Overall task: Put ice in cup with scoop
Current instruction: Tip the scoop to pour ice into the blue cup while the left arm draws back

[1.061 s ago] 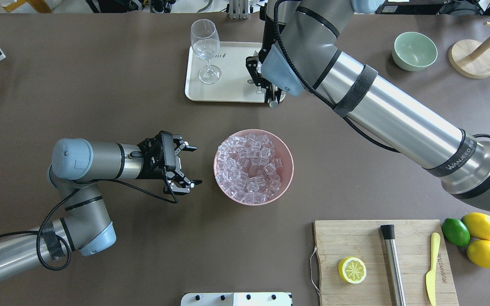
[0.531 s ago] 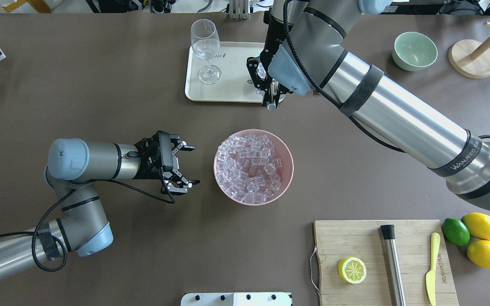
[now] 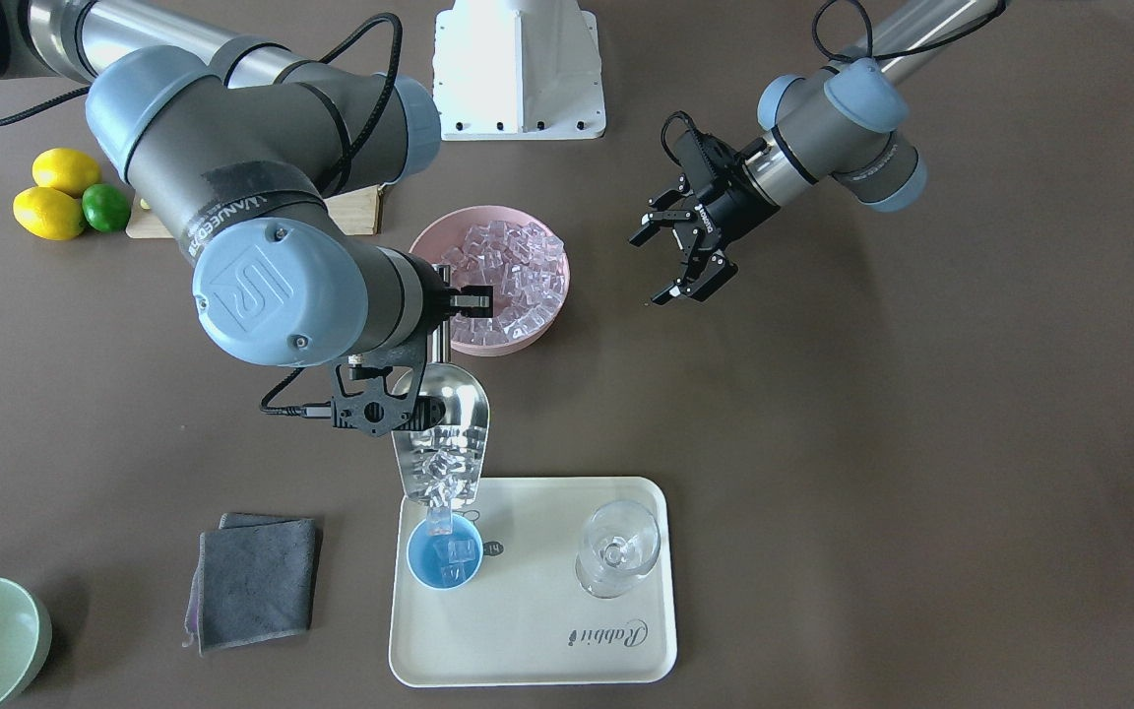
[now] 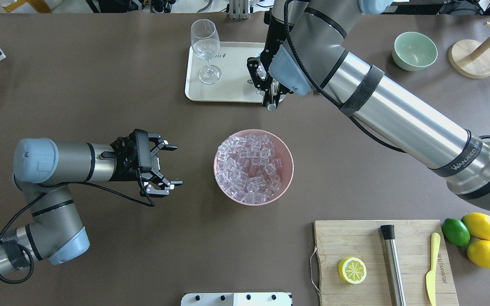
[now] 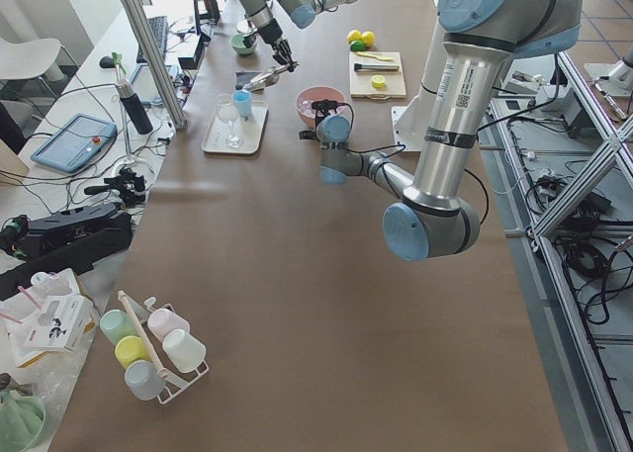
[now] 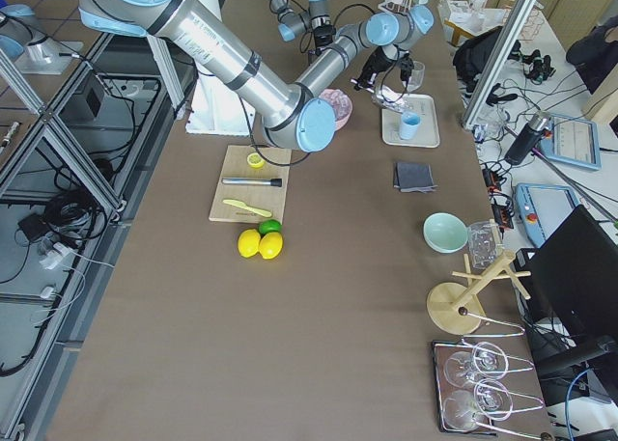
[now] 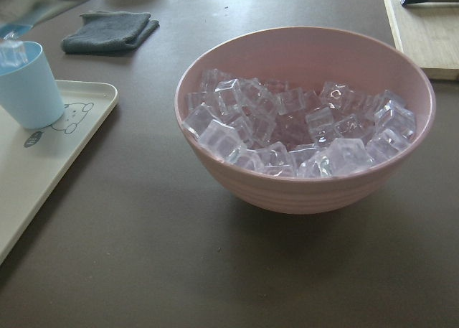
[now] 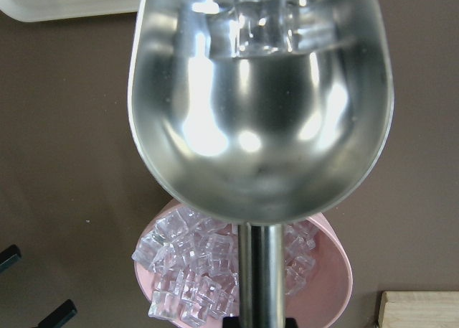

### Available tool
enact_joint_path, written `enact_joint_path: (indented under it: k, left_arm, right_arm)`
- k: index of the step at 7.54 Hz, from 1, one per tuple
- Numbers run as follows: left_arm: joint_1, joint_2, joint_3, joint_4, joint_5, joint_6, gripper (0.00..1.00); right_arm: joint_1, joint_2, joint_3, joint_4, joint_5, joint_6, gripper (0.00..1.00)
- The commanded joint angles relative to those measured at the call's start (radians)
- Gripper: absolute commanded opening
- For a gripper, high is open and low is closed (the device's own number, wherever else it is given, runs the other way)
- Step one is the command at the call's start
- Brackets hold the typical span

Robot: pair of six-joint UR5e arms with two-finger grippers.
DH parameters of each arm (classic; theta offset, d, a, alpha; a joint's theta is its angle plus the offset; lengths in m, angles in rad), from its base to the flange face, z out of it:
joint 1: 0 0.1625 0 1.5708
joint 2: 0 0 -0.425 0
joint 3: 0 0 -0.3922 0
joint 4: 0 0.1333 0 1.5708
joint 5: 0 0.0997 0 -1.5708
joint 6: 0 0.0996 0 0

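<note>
My right gripper (image 3: 437, 340) is shut on the rod handle of the steel scoop (image 3: 446, 425). It holds the scoop tilted down over the light-blue cup (image 3: 444, 564) on the cream tray (image 3: 528, 640). Ice cubes (image 3: 439, 471) lie at the scoop's lip, and a few are in the cup. The right wrist view shows the scoop's trough (image 8: 259, 105) with cubes at its far end. The pink bowl (image 4: 253, 167) holds many more ice cubes. My left gripper (image 4: 168, 165) is open and empty, left of the bowl. In the overhead view the right arm hides the cup.
A clear wine glass (image 3: 618, 547) stands on the tray beside the cup. A grey cloth (image 3: 254, 578) and a green bowl (image 4: 414, 51) lie past the tray. The cutting board (image 4: 355, 238) carries a lemon half, a steel cylinder and a yellow knife.
My left arm has drawn back to the left, away from the pink bowl, its gripper still open. My right arm shifted slightly over the tray with the scoop.
</note>
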Motion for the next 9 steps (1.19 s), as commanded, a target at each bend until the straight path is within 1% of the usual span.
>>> enact_joint_path:
  k: [1, 2, 3, 5, 6, 7, 8, 9]
  left_arm:
    - [-0.030, 0.069, -0.103, 0.087, -0.004, 0.002, 0.98]
    - [-0.047, 0.100, -0.147, 0.125, -0.007, 0.002, 0.98]
    - [-0.054, 0.147, -0.201, 0.169, -0.037, 0.002, 0.98]
    - [-0.129, 0.207, -0.234, 0.219, -0.150, 0.002, 0.98]
    - [-0.198, 0.252, -0.243, 0.231, -0.221, 0.000, 0.98]
    - [-0.284, 0.305, -0.243, 0.322, -0.255, -0.001, 0.98]
    - [-0.300, 0.301, -0.246, 0.751, -0.214, -0.004, 0.98]
    - [-0.292, 0.295, -0.249, 1.334, -0.167, 0.000, 0.98]
  right_arm:
    - [0.000, -0.002, 0.002, 0.000, 0.000, 0.000, 0.00]
    - [0.000, -0.008, 0.008, 0.000, 0.002, 0.000, 0.00]
    - [0.000, -0.009, 0.008, 0.002, 0.000, 0.000, 0.00]
    - [0.000, -0.010, 0.009, 0.002, 0.000, 0.000, 0.00]
    - [0.000, -0.015, 0.012, 0.002, 0.002, 0.000, 0.00]
    - [0.000, -0.016, 0.014, 0.002, 0.000, 0.000, 0.00]
    - [0.000, -0.037, 0.043, 0.002, -0.004, 0.000, 0.00]
    - [0.000, -0.086, 0.114, 0.002, -0.018, 0.002, 0.00]
